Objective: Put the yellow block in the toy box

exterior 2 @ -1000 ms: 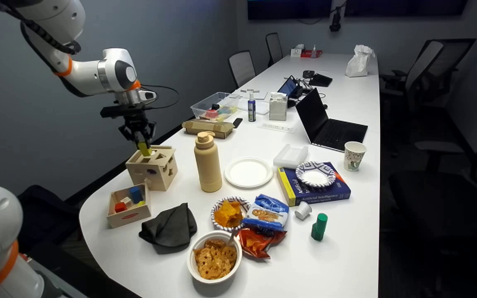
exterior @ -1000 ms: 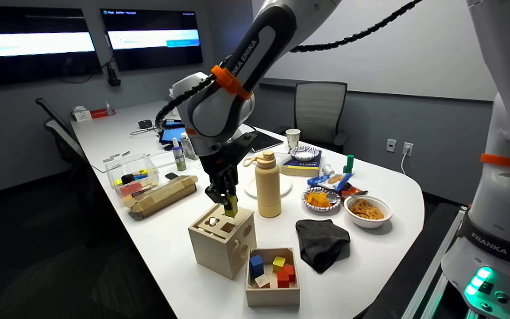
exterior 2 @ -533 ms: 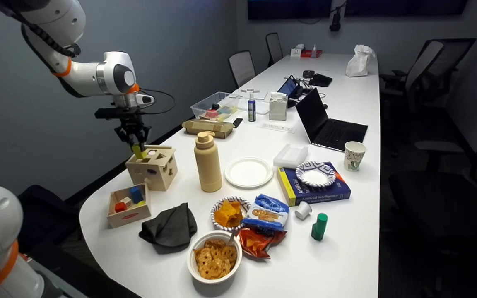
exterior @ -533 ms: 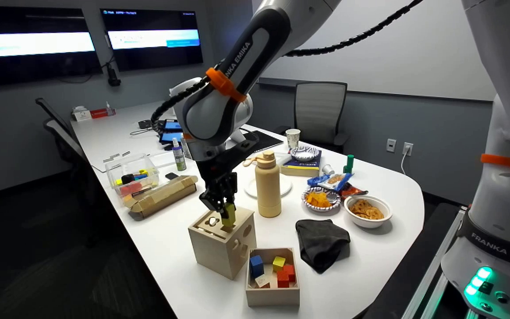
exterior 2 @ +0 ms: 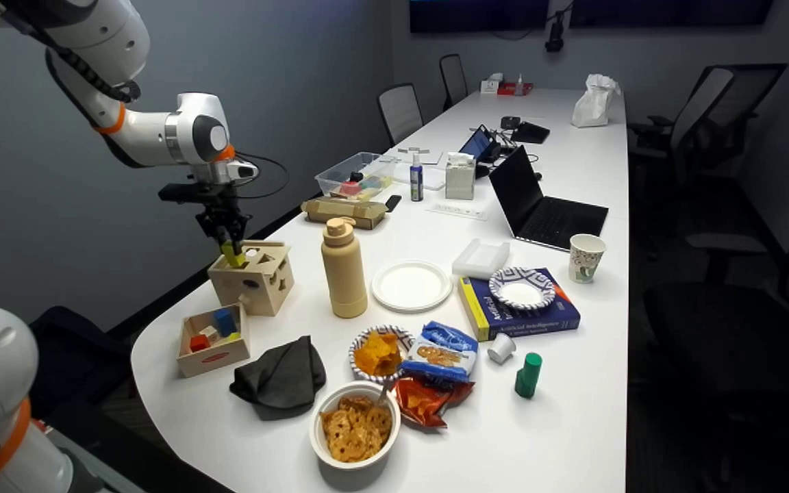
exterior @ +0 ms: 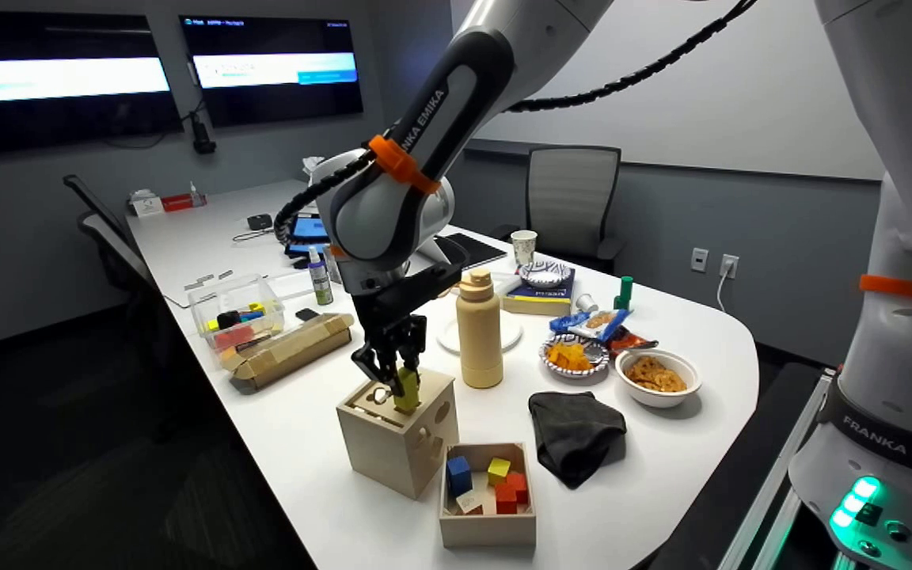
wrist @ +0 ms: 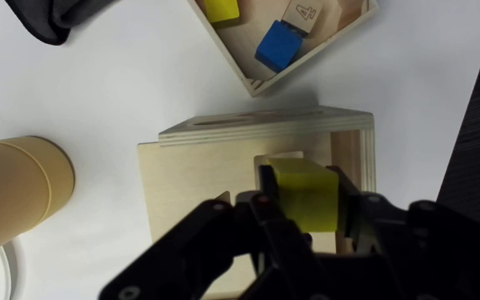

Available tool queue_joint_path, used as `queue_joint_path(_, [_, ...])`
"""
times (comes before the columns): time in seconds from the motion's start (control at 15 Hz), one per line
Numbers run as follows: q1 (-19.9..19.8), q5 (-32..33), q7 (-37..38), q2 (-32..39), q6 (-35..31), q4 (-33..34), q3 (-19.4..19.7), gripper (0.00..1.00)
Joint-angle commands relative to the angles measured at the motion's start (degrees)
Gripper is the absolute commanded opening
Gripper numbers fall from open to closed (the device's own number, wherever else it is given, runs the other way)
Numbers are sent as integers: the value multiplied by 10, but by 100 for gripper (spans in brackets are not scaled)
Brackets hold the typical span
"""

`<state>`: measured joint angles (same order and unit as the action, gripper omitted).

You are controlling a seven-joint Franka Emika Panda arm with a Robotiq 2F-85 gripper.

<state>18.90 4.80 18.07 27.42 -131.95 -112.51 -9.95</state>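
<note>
My gripper (wrist: 304, 193) is shut on the yellow block (wrist: 306, 200), with one finger on each side of it. In both exterior views the yellow block (exterior: 407, 391) (exterior 2: 233, 256) hangs below the gripper (exterior: 403, 372) (exterior 2: 231, 244), at the top of the toy box (exterior: 381, 447) (exterior 2: 238, 286). The toy box is a light wooden cube with cut holes; its top (wrist: 190, 175) shows in the wrist view. The block covers most of a square hole in that top. I cannot tell whether its lower end is inside the hole.
A small wooden tray (exterior: 488, 530) with blue, red, plain and another yellow block (exterior: 499, 471) stands close to the toy box. A tan bottle (exterior: 480, 332) stands beside the box. A black cloth (exterior: 577, 435) and a cardboard box (exterior: 294, 348) lie nearby.
The gripper has carried the yellow block lower and across the top of the toy box, from behind the square hole to over it. The toy box and tray have not moved.
</note>
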Motion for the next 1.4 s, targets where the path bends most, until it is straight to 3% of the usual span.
queue_joint_path(0.0, [12,-5,33,11,-7,14,13,9])
queue_joint_path(1.33, [15,-8,41,37,11,39,16,9])
